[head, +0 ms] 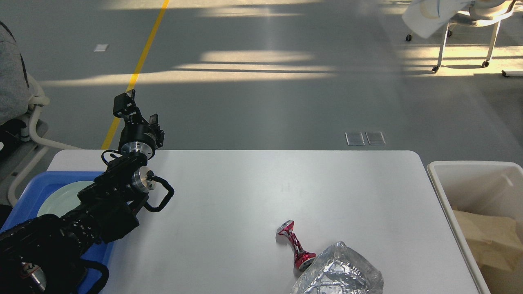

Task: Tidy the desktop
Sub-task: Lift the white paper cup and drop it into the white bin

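Left gripper (137, 108) spread and empty, the crushed red can (296, 245) touching the foil tray (339, 271) could roll off the desktop (253, 196) if nudged.

The left gripper (137, 108) is raised over the far left corner of the desktop (245, 196), fingers parted and holding nothing. A crushed red can (296, 246) lies near the front edge, touching a crumpled foil container (339, 271) (partly cut off). A white bin (482, 192) stands to the right.

White worktop (229, 212), blue tray (28, 190) with a pale green plate (61, 200). Crushed can (295, 245) is shiny red with silver, foil container (339, 271) silver, bin (470, 179) white.
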`<state>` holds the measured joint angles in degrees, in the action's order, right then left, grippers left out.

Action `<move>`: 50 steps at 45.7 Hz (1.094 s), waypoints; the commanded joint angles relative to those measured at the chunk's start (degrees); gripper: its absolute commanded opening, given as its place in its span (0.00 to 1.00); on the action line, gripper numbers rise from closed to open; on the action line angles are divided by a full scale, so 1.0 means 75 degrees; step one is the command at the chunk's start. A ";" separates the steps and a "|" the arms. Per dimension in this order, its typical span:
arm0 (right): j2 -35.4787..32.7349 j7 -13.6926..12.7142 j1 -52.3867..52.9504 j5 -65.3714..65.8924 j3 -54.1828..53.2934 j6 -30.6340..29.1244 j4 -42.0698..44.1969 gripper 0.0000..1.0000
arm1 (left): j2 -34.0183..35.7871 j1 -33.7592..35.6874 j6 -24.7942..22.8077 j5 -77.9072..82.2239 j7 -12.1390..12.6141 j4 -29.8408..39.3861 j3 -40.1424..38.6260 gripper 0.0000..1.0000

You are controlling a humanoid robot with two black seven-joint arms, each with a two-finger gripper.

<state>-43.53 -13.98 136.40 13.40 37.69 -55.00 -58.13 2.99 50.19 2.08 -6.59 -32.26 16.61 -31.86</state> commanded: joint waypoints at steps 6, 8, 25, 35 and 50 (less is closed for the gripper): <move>-0.0114 0.0012 -0.3323 0.0557 0.0260 0.0001 0.1151 0.00 | 0.0000 -0.0001 -0.0008 0.0000 0.0000 0.0000 0.0006 0.96; -0.0079 0.0012 -0.3992 0.0581 0.0248 0.0406 0.1386 0.00 | 0.0000 -0.0001 -0.0008 0.0000 0.0000 0.0000 -0.0005 0.96; 0.0073 0.0024 -0.8060 0.0545 0.0202 0.5057 0.2452 0.00 | 0.0000 -0.0001 -0.0008 0.0000 0.0000 0.0000 0.0006 0.96; 0.0566 0.0035 -0.9526 0.0534 0.0225 0.7239 0.2899 0.47 | 0.0000 -0.0001 -0.0008 0.0000 0.0000 0.0000 -0.0005 0.96; 0.0566 0.0035 -0.9620 0.0428 0.0167 0.7299 0.2805 1.00 | 0.0000 -0.0001 -0.0008 0.0000 0.0000 0.0000 -0.0005 0.96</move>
<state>-39.29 -13.70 64.21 16.66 39.10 -0.01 -36.98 2.99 50.19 2.02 -6.59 -32.26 16.61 -31.87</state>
